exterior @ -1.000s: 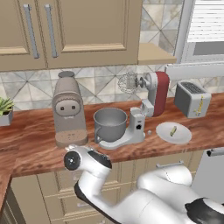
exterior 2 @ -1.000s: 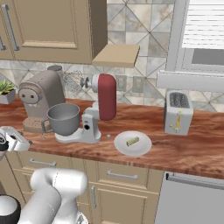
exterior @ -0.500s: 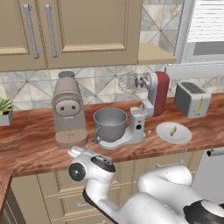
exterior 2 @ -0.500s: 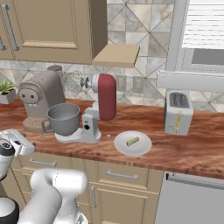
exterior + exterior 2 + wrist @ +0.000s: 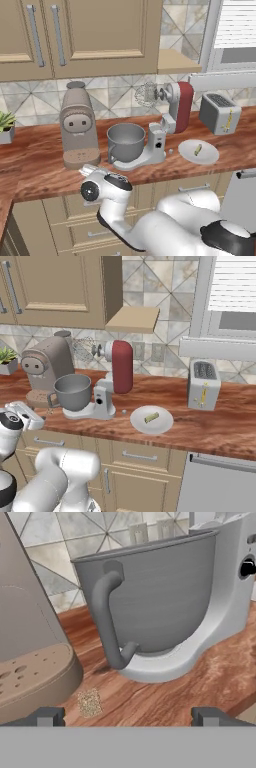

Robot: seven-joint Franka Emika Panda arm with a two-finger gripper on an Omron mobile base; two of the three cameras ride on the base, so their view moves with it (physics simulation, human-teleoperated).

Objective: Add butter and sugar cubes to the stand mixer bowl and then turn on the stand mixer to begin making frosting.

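From the left base camera, the round grey metal stand mixer bowl [image 5: 126, 141] is sitting on the light grey base of the dark red stand mixer [image 5: 172, 112], whose head is tilting back with the wire whisk [image 5: 146, 93] raised clear, leaving the bowl's mouth open for loading from above. The tall beige coffee machine [image 5: 77, 125] is standing just left of the bowl. The robot's gripper [image 5: 89, 171] is hanging low at the front edge of the brown wooden counter [image 5: 40, 162], in front of the gap between those two. The flat white plate [image 5: 198, 151], carrying a small yellowish stick that I judge to be the butter [image 5: 198, 149], is lying right of the mixer, and the boxy silver toaster [image 5: 219, 113] is further right.

From the right base camera, the gripper [image 5: 29, 416] is sitting just off the counter lip, left of the bowl [image 5: 73, 392]. The plate [image 5: 151, 420] has open counter on all sides, well apart from the toaster [image 5: 203, 384].

From the hand camera, the two dark fingertips [image 5: 46, 716] are standing wide apart with nothing between them. A small speckled tan cube [image 5: 89, 702], likely a sugar cube, is lying on the wood ahead, closer to the left tip, near the coffee machine's perforated drip tray [image 5: 37, 677] and in front of the bowl's curved side handle [image 5: 107, 617]. Room is tight: tray on one side, mixer base on the other.
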